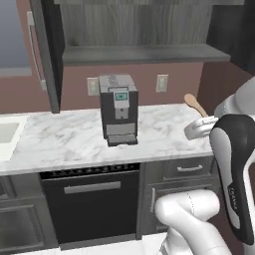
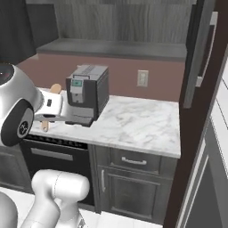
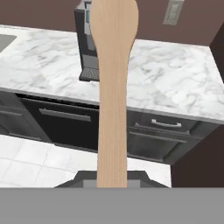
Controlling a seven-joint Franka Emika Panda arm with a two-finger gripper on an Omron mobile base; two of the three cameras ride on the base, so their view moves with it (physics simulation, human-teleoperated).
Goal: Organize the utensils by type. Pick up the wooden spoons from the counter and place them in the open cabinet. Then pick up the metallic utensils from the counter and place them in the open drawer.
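— Above the white marble-look counter with grey veins (image 1: 64, 139), what have you got?

— My gripper (image 3: 112, 181) is closed on the handle of the light tan wooden spoon (image 3: 113, 83). In my hand view it runs straight away from me, its oval bowl at the far end, over the boxy dark grey coffee machine (image 1: 118, 109). I'd say I hold it by the handle end so the bowl can lead into the cabinet.

— And where is the spoon in the room?

— Lifted clear of the worktop, off its right end in the left base view, the bowl poking up beside my white arm.

— Where does it go?

— Into the open upper cabinet of dark grey wood-grain (image 1: 134, 30), above the coffee machine; its shelf sits well above the spoon, so I judge a lift and a reach come next.

— Risks?

— The long handle could clip the cabinet's dark open door (image 1: 47, 55).
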